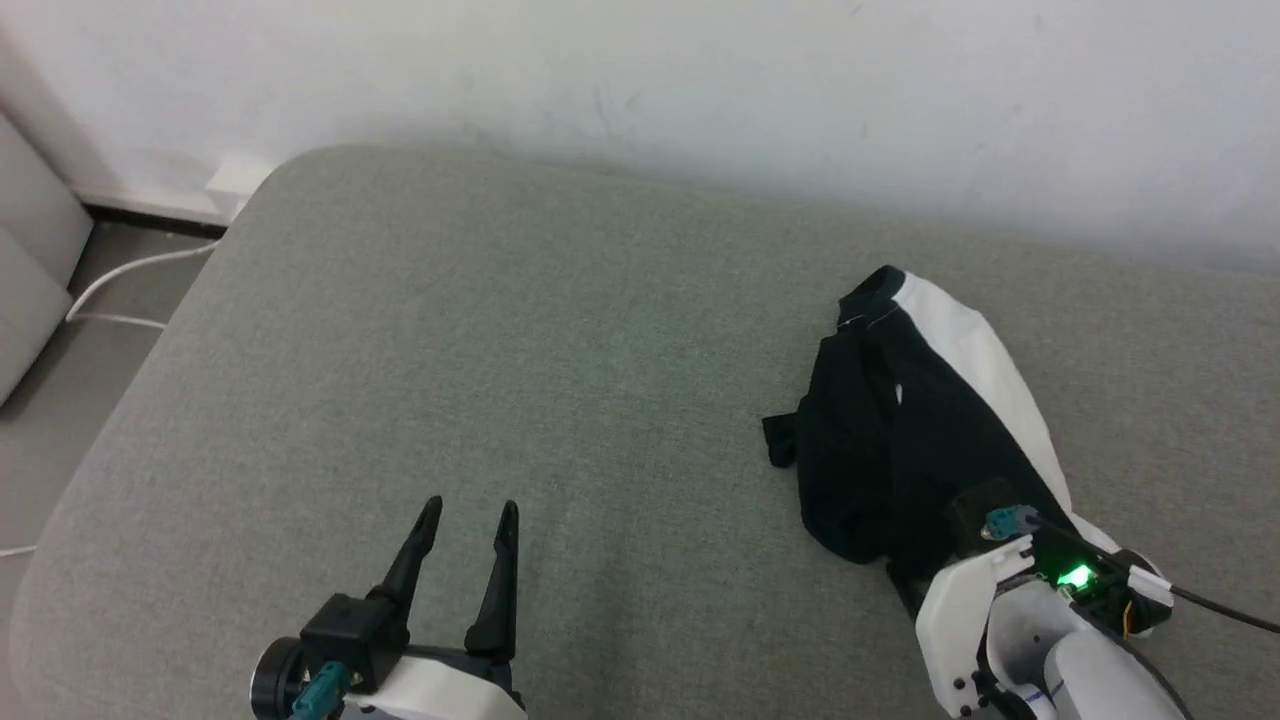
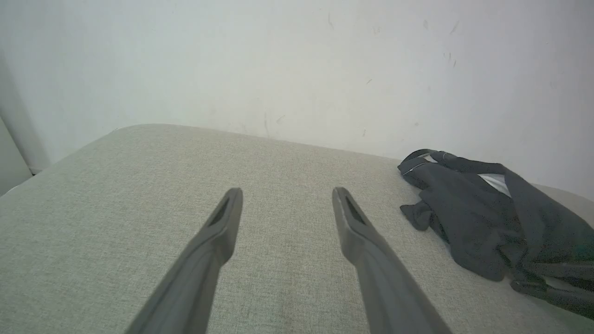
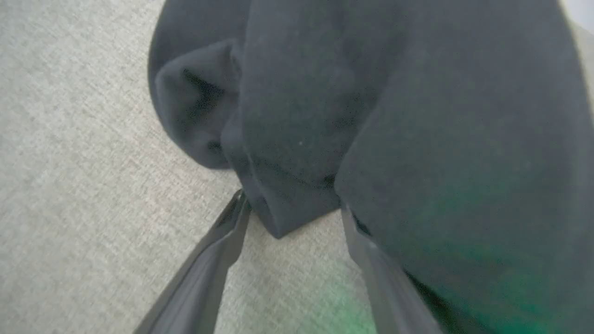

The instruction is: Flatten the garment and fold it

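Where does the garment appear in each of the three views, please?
Head view: the garment lies crumpled right of centre on the cushion.
Left wrist view: the garment at the right edge, middle to low.
Right wrist view: the garment across the top and right, close up.
Shared landmark: the grey cushion beneath it.

Right wrist view: shirt [image 3: 394,116] blurred, cut by top & right edges. Right pincer [image 3: 292,208]: its right finger [image 3: 371,264] partly under fabric; both fingers cut at bottom edge.

Head view, lower right: same pincer's fingers hidden by own wrist & shirt; forearm cut at bottom. Shirt bunched, white body mostly buried under black folds; can't sort sleeve from trim. Left pincer [image 1: 468,515]: base cut at bottom edge. Cable [image 1: 140,265], mid left: ends hidden behind cushion [image 1: 500,330].

Left wrist view: shirt runs off right edge.
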